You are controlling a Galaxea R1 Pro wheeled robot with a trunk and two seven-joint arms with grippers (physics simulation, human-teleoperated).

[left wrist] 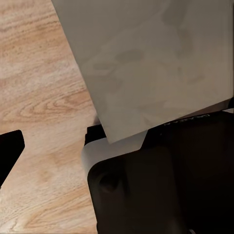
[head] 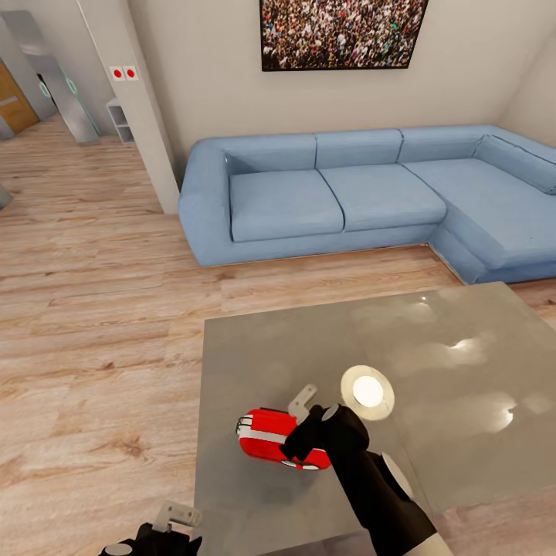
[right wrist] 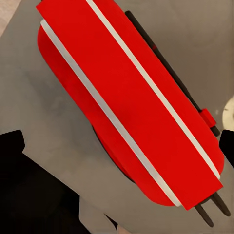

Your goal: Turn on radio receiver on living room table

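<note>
Radio receiver (head: 269, 437) lies on its side on the table (head: 463, 363), near the table's robot-side edge, toward the corner closest to the open floor. Red shell, white trim bands, thin dark handle along one long edge.

Right gripper (head: 307, 421) sits right over the radio, one light finger sticking out past its far side, black wrist covering its near end. From the right wrist view the radio (right wrist: 131, 105) runs diagonally between the dark fingertips (right wrist: 12, 146), which sit wide apart either side of it, so the hand reads as released, not clamped on anything. My guess: it's parked there to press a switch, not to lift. Contact itself I can't confirm.

Left gripper (head: 174, 519) hangs low beside the table's near corner, off the radio's side, idle. Clenched or released: can't tell. Its wrist view gets the table corner (left wrist: 146, 63) and wood floor.

Surface: glossy grey top, strong ceiling-light reflections, one bright round glare spot (head: 367, 391) just beyond the radio. Likely slick, radio could skid under a push.

Room: light wood planks (head: 93, 309), blue L-shaped sofa (head: 363, 193) beyond the table, framed crowd photo (head: 340, 32) on the wall above the sofa.
</note>
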